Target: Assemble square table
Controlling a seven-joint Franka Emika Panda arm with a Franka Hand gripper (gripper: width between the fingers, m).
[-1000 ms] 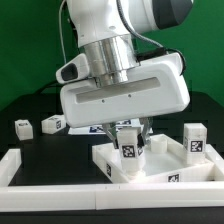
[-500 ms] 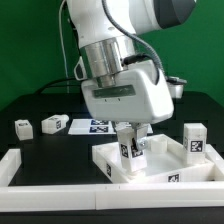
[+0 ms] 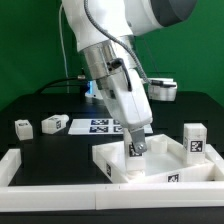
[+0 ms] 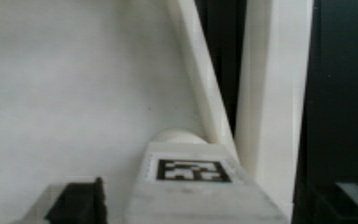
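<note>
White plastic leg [image 3: 136, 150] probably wanted screwing into the square tabletop [image 3: 160, 170]. To do that well, the gripper [image 4: 218, 200] had to close squarely on the leg's flat faces, centred, then twist without leaning it sideways. Its jaws stood wide, gripping nothing. The leg stood upright on the tabletop, toward the exterior view's left, directly between the jaws with a gap either side.

Robot lab: green backdrop [image 3: 30, 40], black table [image 3: 40, 105], tagged marker board [image 3: 100, 126].
</note>
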